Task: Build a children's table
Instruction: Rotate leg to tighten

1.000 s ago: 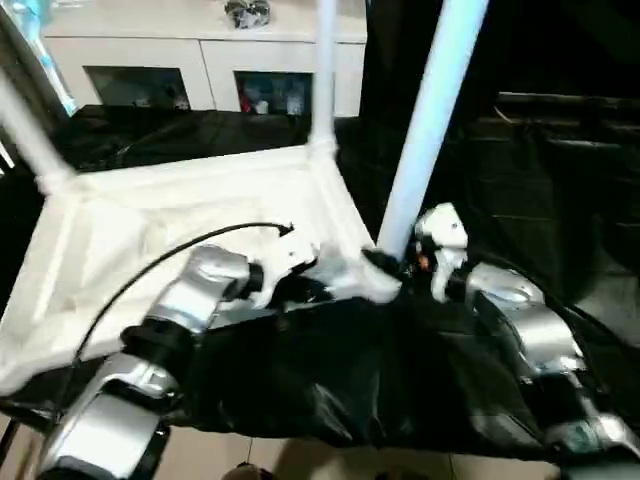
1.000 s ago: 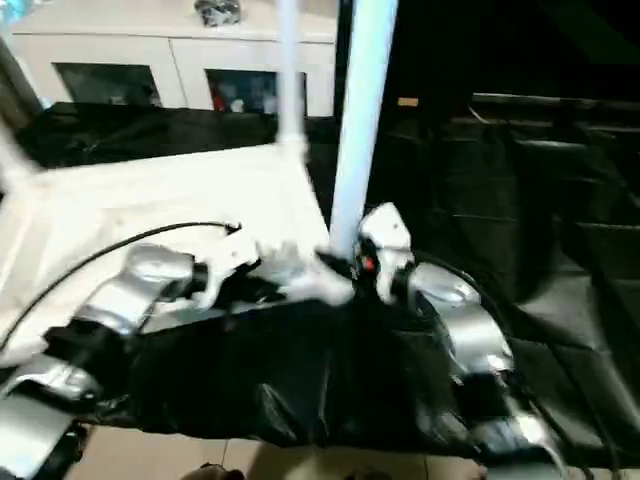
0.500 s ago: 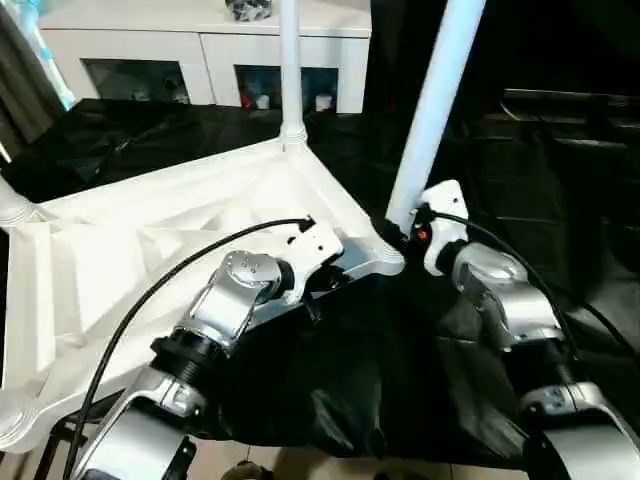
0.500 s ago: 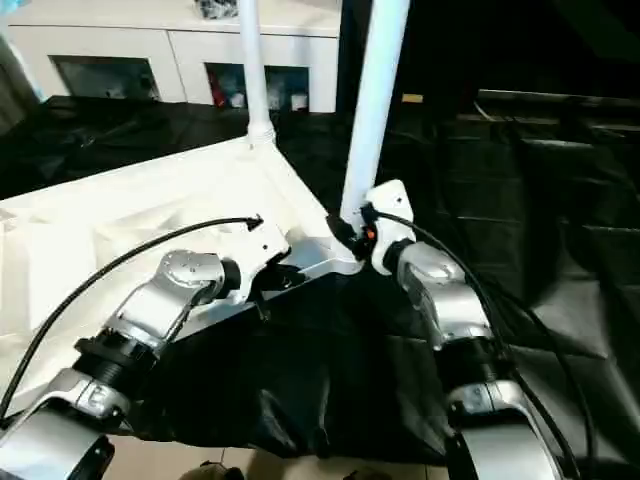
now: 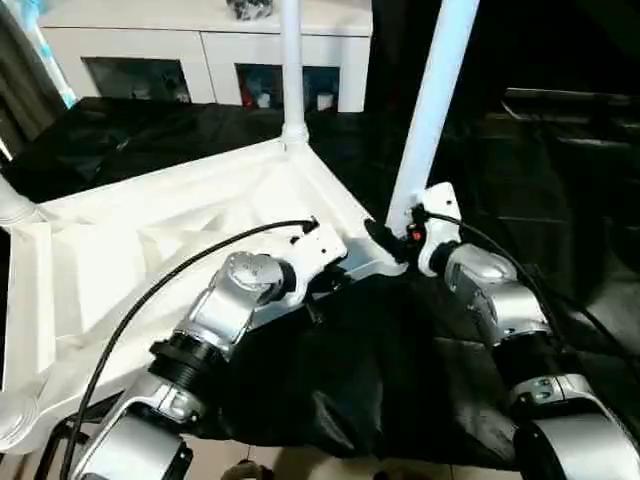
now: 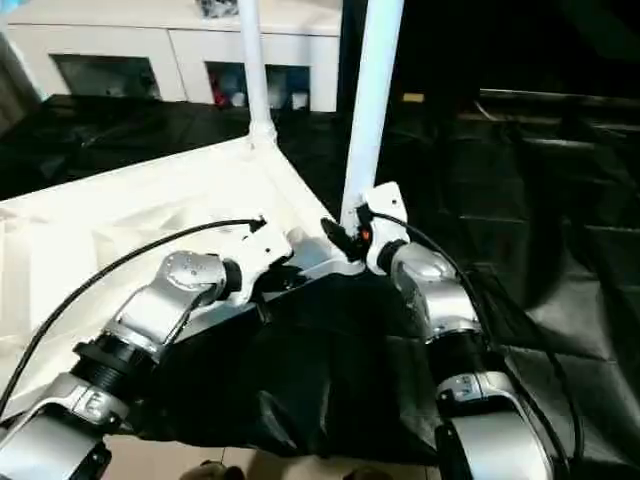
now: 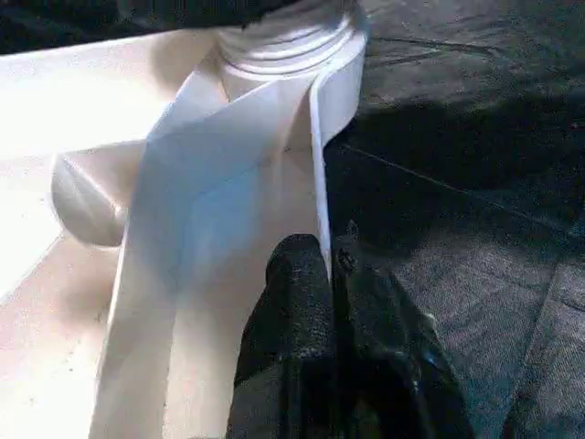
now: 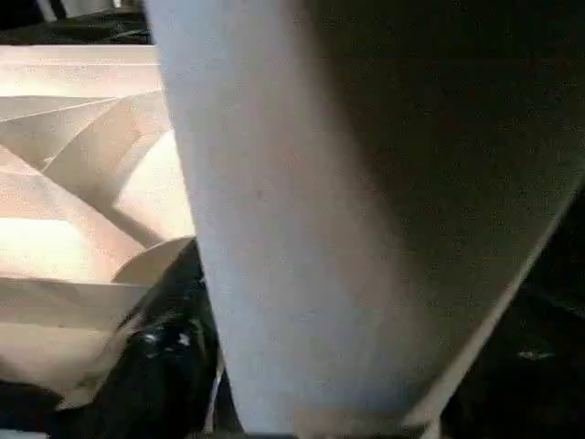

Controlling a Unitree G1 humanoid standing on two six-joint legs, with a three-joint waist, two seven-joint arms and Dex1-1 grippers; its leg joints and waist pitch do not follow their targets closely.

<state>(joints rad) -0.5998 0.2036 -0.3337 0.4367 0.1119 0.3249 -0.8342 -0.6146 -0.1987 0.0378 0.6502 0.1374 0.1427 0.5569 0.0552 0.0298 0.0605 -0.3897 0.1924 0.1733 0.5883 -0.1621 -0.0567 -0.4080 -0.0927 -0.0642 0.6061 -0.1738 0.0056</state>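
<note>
Left hand [image 7: 327,274] pinched shut on tabletop [image 5: 150,240] rim near the bench's front edge; right hand [image 5: 392,243] around upright leg [image 5: 425,110] base, grip unclear.

The tabletop [image 5: 150,240] is white moulded plastic with a smooth, slightly glossy finish; its upturned underside shows thin, hard-edged ribs. The near-right leg [image 5: 432,110] is a smooth white tube with a soft satin sheen; the far leg [image 5: 291,60] has the same finish. The cloth [image 5: 330,380] beneath is a thin black sheet, creased and wrinkled, catching dull highlights along its folds. The forearms [image 5: 235,300] are brushed silver metal with a bright gloss. The left gripper's fingers [image 7: 302,311] are matt black with a slightly grainy surface. The cable [image 5: 180,275] is smooth black. The cabinet [image 5: 200,50] at the far side is white and smooth, with glass doors.
</note>
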